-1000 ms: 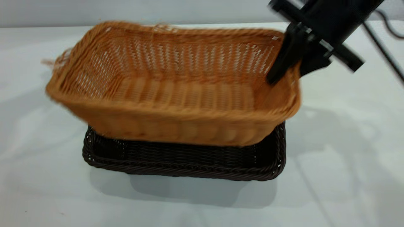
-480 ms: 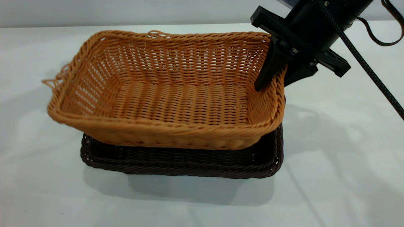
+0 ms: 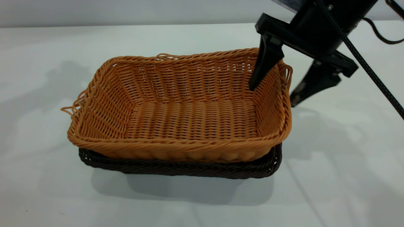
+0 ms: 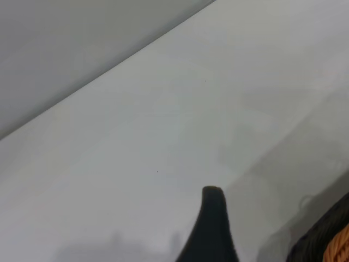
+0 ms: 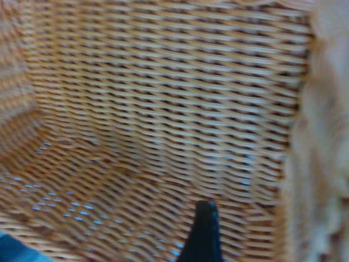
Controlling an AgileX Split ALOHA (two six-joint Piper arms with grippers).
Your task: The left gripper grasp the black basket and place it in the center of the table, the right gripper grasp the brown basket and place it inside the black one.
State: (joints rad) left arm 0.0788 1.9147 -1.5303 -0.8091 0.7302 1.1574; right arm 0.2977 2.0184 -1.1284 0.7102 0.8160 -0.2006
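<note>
The brown basket (image 3: 189,116) sits nested inside the black basket (image 3: 176,168) in the middle of the white table (image 3: 47,195). Only the black basket's braided rim shows beneath it. My right gripper (image 3: 271,96) is open and straddles the brown basket's right end wall, one finger inside and one outside. The right wrist view shows the inner finger (image 5: 204,234) against the brown weave (image 5: 163,109). My left gripper is out of the exterior view. Its wrist view shows one finger (image 4: 211,224) over bare table, with a corner of the black basket (image 4: 322,240) nearby.
The right arm and its cable (image 3: 363,63) reach in from the upper right. White tabletop surrounds the baskets on all sides. The table's far edge (image 3: 126,26) runs along the back.
The brown basket has come down from a tilted hold above the black basket and now rests inside it. My right gripper has opened and let go of its right wall.
</note>
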